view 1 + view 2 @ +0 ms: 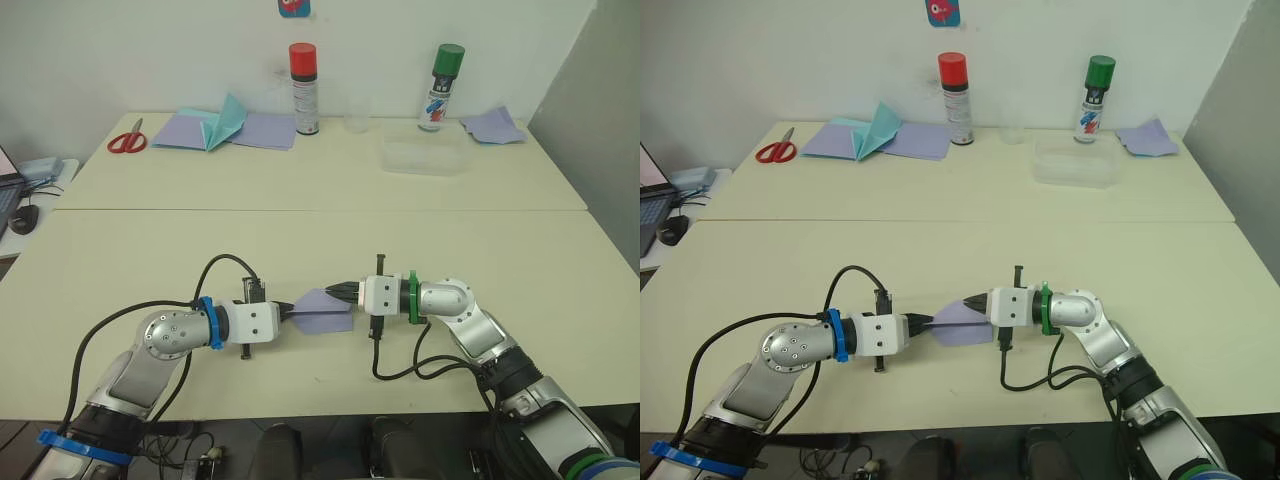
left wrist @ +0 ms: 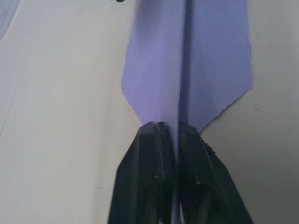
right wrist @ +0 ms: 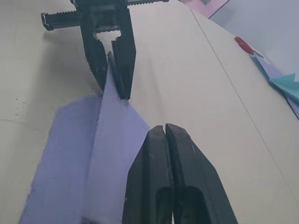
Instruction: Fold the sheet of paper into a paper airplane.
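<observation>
On the near part of the cream desk (image 1: 300,240), in the left eye view, the two arms meet head to head over the paper airplane (image 1: 325,311). The lavender wedge lies between them, its pointed nose toward the left claw (image 1: 290,318), which is clamped on that nose. The right claw (image 1: 347,293) comes in from the other side, its fingers pressed together over the wide end of the wedge. At the far edge of the desk lie red-handled scissors (image 1: 126,138), lavender sheets (image 1: 262,130) with a teal folded shape (image 1: 224,122) on them, a red-capped spray can (image 1: 305,88), a green-capped spray can (image 1: 439,86), a clear plastic tray (image 1: 423,156) and a small lavender piece (image 1: 494,125).

The right eye view shows the same scene: the airplane sits near the front edge of the desk, caught between both claws, well apart from the things at the back.

In the left wrist view, the left claw's black fingers (image 2: 145,177) are closed on the upright centre fold of the airplane, and the two wing flaps spread flat on the desk to either side.

In the right wrist view, the right claw's fingers (image 3: 149,182) are closed tight with no gap between them, beside the raised fold; whether paper is pinched in them cannot be told. Across from it, the left claw grips the thin raised ridge at the nose.
</observation>
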You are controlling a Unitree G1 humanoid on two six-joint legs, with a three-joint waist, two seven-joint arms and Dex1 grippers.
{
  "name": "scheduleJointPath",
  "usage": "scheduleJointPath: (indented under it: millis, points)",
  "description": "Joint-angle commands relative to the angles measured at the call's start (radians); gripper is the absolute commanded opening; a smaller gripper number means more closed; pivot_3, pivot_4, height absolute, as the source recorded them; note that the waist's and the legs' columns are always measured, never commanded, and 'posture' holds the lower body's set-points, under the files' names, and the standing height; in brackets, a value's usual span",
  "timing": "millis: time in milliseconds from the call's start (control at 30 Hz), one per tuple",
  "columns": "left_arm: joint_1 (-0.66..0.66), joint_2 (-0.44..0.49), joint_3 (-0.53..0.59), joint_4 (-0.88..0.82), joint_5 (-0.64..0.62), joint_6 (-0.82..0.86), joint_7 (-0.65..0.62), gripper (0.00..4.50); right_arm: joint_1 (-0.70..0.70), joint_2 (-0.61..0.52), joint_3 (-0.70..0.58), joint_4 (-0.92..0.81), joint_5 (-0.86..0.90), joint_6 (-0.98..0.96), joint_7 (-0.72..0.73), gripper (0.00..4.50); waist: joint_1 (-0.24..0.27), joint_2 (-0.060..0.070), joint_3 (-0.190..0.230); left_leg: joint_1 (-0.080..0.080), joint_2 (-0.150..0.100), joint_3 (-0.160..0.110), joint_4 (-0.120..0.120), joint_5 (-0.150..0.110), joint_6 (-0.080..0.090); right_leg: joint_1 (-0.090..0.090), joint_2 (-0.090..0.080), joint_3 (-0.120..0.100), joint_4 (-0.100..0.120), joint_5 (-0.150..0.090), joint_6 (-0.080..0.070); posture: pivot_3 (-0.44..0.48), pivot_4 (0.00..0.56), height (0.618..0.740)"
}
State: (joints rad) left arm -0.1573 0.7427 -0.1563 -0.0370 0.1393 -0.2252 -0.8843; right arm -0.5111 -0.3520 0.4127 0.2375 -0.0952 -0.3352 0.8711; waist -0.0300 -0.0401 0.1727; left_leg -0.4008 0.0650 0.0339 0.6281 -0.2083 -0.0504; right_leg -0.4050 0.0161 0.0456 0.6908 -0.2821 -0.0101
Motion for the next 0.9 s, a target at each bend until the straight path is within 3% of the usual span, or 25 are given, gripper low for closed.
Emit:
scheduleJointPath:
  millis: [33,167,333,467,900]
  points:
    - [0.010,0.025,0.022,-0.029,-0.026,0.011,-0.014,1.73,-0.018,0.010,-0.020,-0.046,0.021,0.007,-0.003,0.00,0.000,0.000,0.000,0.000,0.000,0.000,0.000,0.000,0.000,0.000,0.000,0.000,0.000,0.000,0.000,0.000,0.150,0.740]
    - [0.037,0.039,0.073,-0.093,-0.120,0.087,-0.038,2.90,-0.019,0.025,-0.014,-0.060,0.021,0.023,-0.002,0.00,-0.002,0.000,0.000,0.000,0.000,0.001,-0.001,0.000,0.000,0.000,0.000,0.000,-0.001,0.000,0.000,0.000,0.150,0.740]
    - [0.088,0.090,0.187,-0.210,-0.340,0.195,-0.139,4.43,-0.026,0.062,0.005,-0.060,0.019,0.064,0.007,0.00,-0.002,0.000,0.000,-0.001,0.001,-0.001,-0.001,0.000,0.000,-0.001,0.000,0.000,-0.001,-0.001,-0.001,0.000,0.150,0.740]
    - [0.131,0.098,0.268,-0.252,-0.503,0.298,-0.183,4.47,-0.006,0.085,0.030,-0.079,0.025,0.131,0.035,0.00,-0.002,0.000,0.000,0.000,0.001,-0.001,-0.001,0.000,0.000,-0.001,0.000,-0.001,0.000,-0.001,-0.001,0.000,0.150,0.740]
    - [0.227,0.083,0.297,-0.269,-0.498,0.305,-0.158,4.47,0.035,0.072,0.058,-0.105,0.006,0.266,0.065,0.00,-0.002,0.000,0.000,0.000,0.001,-0.001,-0.001,0.000,0.000,0.000,0.000,-0.001,-0.001,-0.001,-0.002,0.000,0.150,0.740]
